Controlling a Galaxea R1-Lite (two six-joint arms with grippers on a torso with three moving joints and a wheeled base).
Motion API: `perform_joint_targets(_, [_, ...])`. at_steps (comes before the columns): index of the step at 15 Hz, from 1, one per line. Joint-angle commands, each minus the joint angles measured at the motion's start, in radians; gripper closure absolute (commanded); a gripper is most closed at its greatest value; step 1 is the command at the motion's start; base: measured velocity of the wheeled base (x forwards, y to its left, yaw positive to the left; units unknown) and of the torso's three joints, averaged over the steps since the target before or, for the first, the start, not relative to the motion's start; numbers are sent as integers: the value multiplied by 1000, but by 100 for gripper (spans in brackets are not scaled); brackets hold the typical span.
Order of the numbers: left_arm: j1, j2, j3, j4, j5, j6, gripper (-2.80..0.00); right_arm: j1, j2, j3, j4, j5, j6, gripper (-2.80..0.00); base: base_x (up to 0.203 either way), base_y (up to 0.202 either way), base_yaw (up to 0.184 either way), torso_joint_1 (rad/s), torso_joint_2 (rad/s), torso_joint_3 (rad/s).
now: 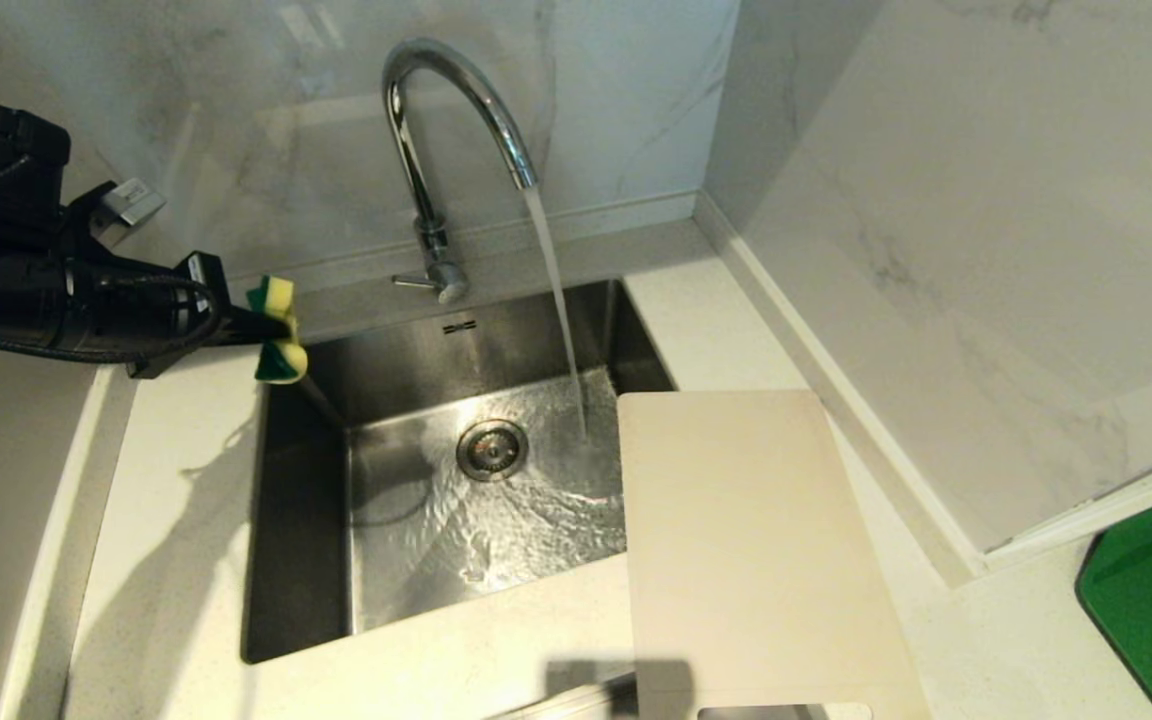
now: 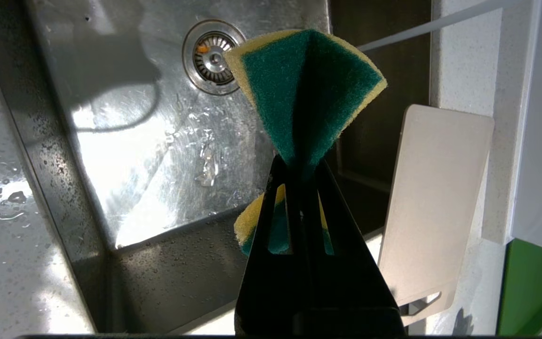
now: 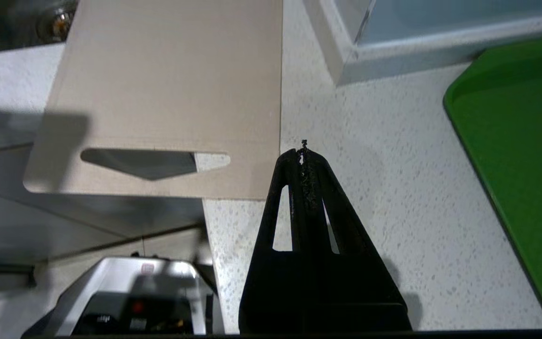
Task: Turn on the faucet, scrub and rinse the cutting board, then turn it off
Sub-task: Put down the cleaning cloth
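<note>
One cutting board [image 1: 746, 540] overhangs the sink [image 1: 296, 520]; one faucet [image 1: 436, 150] runs. Left gripper [image 1: 261, 325] pinches one sponge [image 1: 281, 330]; only the right wrist view shows the right gripper [image 3: 303, 153], pressed together.

Left arm [image 1: 26, 290]: matte black housing, with a round cylindrical joint casing at its upper end. A thin black cable loops along the forearm. A small grey rectangular block projects from the casing at 2 o'clock.

Left tool [image 2: 299, 162]: two flat black triangular fingers, each with a narrow elongated cut-out.

Right tool [image 3: 303, 153]: identical black triangular fingers with slotted cut-outs; rough, frayed black padding lines the inner faces at the tip.
</note>
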Motion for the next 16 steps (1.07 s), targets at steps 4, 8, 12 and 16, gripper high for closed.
perform_joint_targets(4, [1, -5, -2, 1, 8, -1, 0, 1, -60, 0, -1, -29, 40, 0, 0, 0, 0, 0, 0, 0])
perform_joint_targets(8, [-3, -11, -13, 7, 15, 4, 0, 1, -60, 0, -1, -30, 45, 0, 0, 0, 0, 0, 0, 0])
perform_joint_targets(12, [59, -4, -14, 137, 168, 216, 0, 1, -60, 0, -3, -30, 45, 0, 0, 0, 0, 0, 0, 0])
perform_joint_targets(16, [188, -3, 21, 233, 194, 319, 0, 1, -60, 0, -1, -30, 45, 0, 0, 0, 0, 0, 0, 0])
